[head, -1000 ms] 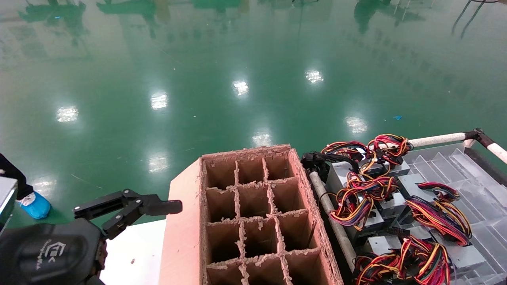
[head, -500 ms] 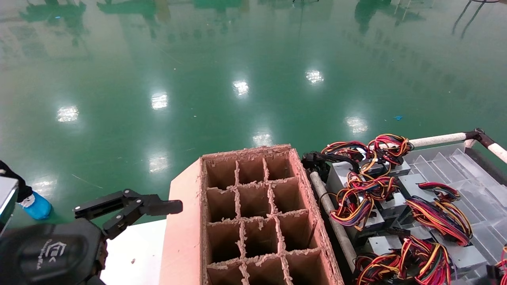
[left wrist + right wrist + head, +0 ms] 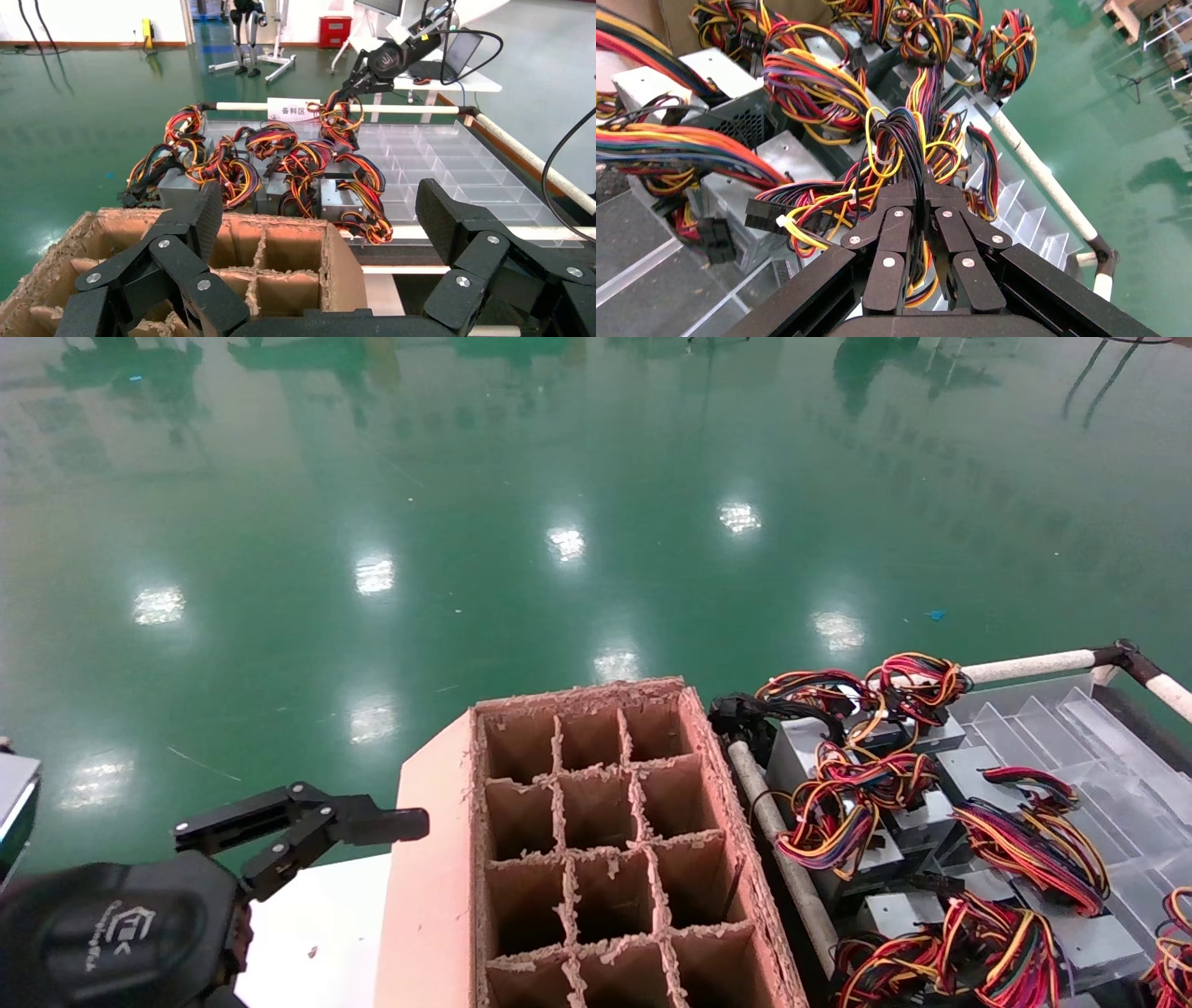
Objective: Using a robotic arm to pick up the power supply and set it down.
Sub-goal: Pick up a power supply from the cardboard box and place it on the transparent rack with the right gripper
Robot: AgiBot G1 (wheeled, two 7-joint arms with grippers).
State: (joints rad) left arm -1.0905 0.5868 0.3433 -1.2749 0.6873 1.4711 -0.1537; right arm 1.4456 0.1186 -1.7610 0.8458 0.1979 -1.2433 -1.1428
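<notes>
Glossy green floor (image 3: 577,505) spreads behind a clear divided tray (image 3: 1071,728) on the robot's right, where grey power supplies with coloured wire bundles lie. On the right wrist view, the right gripper (image 3: 916,210) is clamped on the wire bundle (image 3: 905,140) of one power supply (image 3: 786,158), just above the tray. Beside the tray stands a cardboard box (image 3: 605,840) of empty cells. At its left side the left gripper (image 3: 316,232) hangs with fingers spread apart.
</notes>
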